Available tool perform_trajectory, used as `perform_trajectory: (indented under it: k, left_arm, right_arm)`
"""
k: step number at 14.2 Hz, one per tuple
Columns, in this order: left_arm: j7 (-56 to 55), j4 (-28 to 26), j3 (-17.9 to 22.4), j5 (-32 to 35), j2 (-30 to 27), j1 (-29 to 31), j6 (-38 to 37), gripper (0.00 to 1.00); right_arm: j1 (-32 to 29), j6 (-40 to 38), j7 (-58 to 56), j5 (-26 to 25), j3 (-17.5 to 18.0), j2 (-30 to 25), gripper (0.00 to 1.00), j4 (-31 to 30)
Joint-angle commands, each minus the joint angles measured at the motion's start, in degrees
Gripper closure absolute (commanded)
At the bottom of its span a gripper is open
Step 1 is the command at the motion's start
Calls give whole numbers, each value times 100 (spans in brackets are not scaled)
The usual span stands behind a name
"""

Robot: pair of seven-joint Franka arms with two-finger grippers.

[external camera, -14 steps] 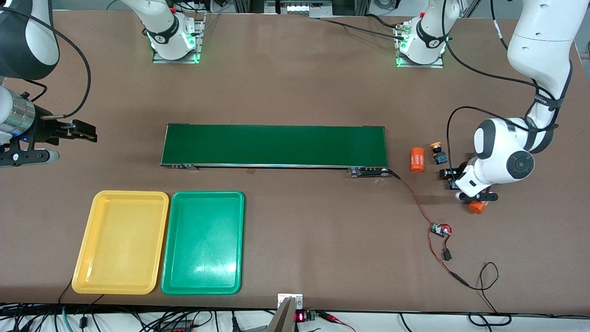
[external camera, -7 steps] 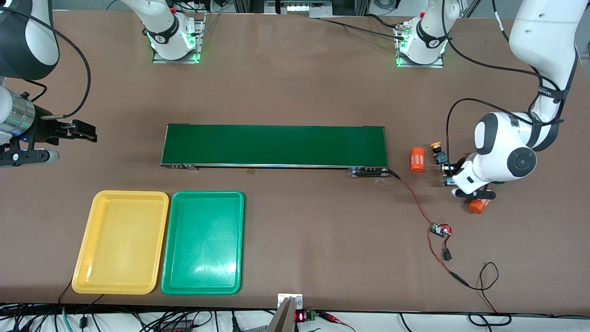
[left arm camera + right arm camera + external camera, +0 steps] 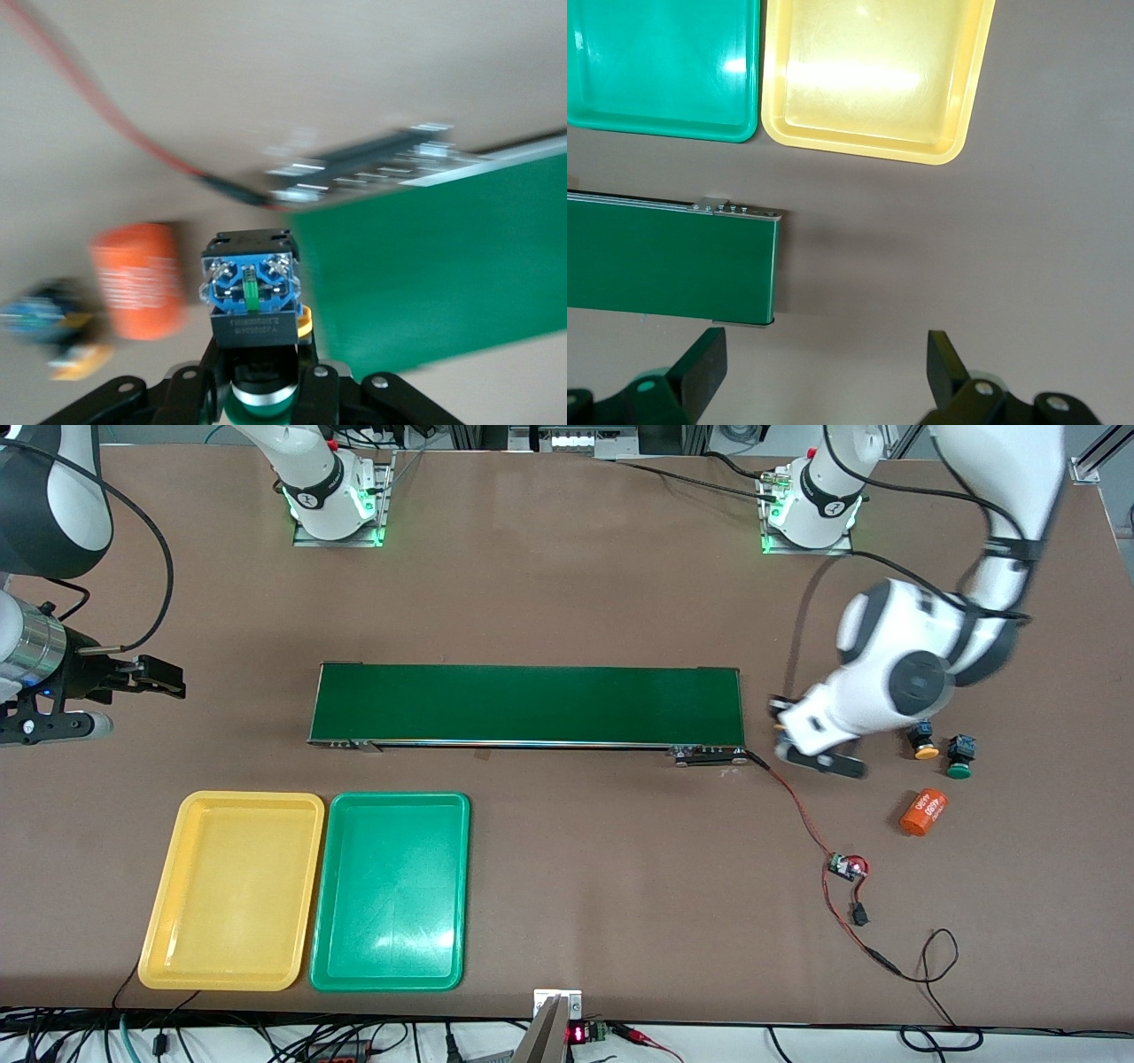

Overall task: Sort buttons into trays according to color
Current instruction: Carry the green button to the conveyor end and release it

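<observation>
Left gripper (image 3: 257,390): clamped on a green-capped button (image 3: 252,292), up in the air by the conveyor belt's (image 3: 527,704) end toward the left arm. Right gripper (image 3: 824,372): fingers spread wide, holding nothing, waiting over bare table at the right arm's end. On the table near the left gripper: yellow-capped button (image 3: 924,741), green-capped button (image 3: 959,756), orange cylinder (image 3: 923,812). Yellow tray (image 3: 232,890) and green tray (image 3: 390,892): side by side, nearer the front camera than the belt.

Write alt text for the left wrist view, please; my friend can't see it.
The left tool grips a green-capped button, its blue-and-black body facing the camera, above the table. Below lie the green conveyor belt, an orange cylinder and a yellow-capped button.
</observation>
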Motion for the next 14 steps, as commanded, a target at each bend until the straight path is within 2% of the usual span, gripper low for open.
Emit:
perform_trajectory:
  k: [1, 6, 9, 10, 11, 12, 13, 14]
  left_arm:
    - [-439, -124, 23, -355, -81, -601, 7, 100]
    - [-457, -572, 5, -355, 68, -814, 508, 99]
    - [-457, -573, 14, -355, 253, -814, 657, 92]
    - [-457, -564, 14, -355, 262, -814, 675, 83]
    - [-457, -529, 14, -364, 262, -788, 710, 64]
    - [-457, -502, 14, -373, 236, -744, 719, 30]
    - [-379, -485, 14, -373, 166, -718, 711, 0]
    - [-387, -432, 14, -373, 61, -648, 702, 0]
  right_arm:
    - [2, 38, -55, 17, -17, -52, 0, -67]
    - [-6, 47, -55, 26, -17, -52, 0, -67]
    - [-15, 47, -55, 26, -17, -52, 0, -67]
    - [-15, 47, -55, 26, -17, -52, 0, -67]
    - [-15, 55, -55, 26, -17, -52, 0, -67]
    - [-15, 56, -55, 26, -17, -52, 0, -67]
    - [-15, 56, -55, 26, -17, -52, 0, -67]
    - [-15, 56, -55, 26, -17, -52, 0, -67]
